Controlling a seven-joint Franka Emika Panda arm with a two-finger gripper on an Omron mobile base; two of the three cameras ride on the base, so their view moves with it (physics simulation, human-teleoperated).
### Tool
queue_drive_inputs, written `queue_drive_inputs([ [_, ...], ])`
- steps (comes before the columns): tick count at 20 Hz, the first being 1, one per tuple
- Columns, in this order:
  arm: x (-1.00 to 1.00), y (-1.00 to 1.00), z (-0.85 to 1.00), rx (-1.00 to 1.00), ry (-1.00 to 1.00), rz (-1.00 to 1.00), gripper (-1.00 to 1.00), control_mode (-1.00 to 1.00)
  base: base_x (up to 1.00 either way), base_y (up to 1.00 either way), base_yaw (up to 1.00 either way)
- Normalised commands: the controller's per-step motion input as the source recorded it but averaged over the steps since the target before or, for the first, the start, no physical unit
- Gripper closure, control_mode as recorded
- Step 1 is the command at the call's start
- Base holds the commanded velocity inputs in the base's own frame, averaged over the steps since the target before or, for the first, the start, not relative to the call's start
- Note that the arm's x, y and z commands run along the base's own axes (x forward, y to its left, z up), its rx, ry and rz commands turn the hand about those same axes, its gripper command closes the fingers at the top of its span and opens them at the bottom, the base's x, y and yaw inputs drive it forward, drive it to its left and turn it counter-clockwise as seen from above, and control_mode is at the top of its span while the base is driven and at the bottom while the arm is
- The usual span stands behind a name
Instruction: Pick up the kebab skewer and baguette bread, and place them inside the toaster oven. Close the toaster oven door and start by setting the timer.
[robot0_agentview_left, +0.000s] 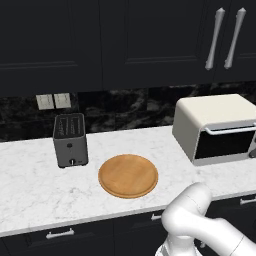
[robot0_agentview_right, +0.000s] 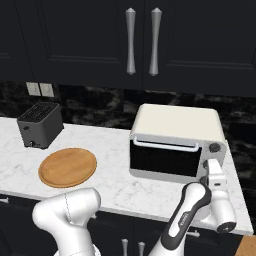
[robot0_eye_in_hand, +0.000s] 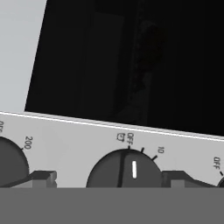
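**A:** What is shown, and where are the task's things?

**B:** A white marble counter (robot0_agentview_left: 30, 185) is seen below dark cabinets. The toaster oven (robot0_agentview_right: 176, 141), a cream-white box, stands at the right end of the counter, and the toaster oven door (robot0_agentview_right: 165, 157) is shut, its white bar handle along the top. A round wooden board (robot0_agentview_left: 128, 175) lies bare to the oven's left, with a dark slot toaster (robot0_agentview_left: 70, 139) further left. The kebab skewer and the baguette bread cannot be made out; it is judged that they are behind the dark glass, though that cannot be confirmed.

**A:** And the gripper?

**B:** In the hand view the gripper (robot0_eye_in_hand: 108, 179) is held close against the oven's control panel. Its two fingertips (robot0_eye_in_hand: 41, 177) stand wide apart, one on each side of a dark dial (robot0_eye_in_hand: 124, 169), and neither is seen to touch it. Nothing is held. The dial's white mark sits just past the "OFF" label, short of the "10".

**A:** Which step is in hand?

**B:** Setting the timer, it is judged, provided this is the timer dial.

**A:** How should it be done well?

**B:** The dial should be kept centred between the tips, and the jaws closed evenly on its rim before any turn. The wrist should then be rotated about the dial's own axis, toward the numbers. If the grip is off-centre, the tips may slip off.
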Motion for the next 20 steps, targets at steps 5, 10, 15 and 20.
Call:
queue_drive_inputs([
  [5, 0.08, 0.00, 0.08, 0.02, -0.05, 0.00, 1.00, -1.00, 0.00, 0.00, 0.00],
  [10, 0.04, 0.00, 0.11, 0.00, -0.05, -0.01, 1.00, -1.00, 0.00, 0.00, 0.00],
  [15, 0.00, 0.00, 0.17, 0.00, -0.02, -0.05, 1.00, -1.00, 0.00, 0.00, 0.00],
  [20, 0.00, 0.00, 0.24, 0.02, 0.00, -0.07, 1.00, -1.00, 0.00, 0.00, 0.00],
])
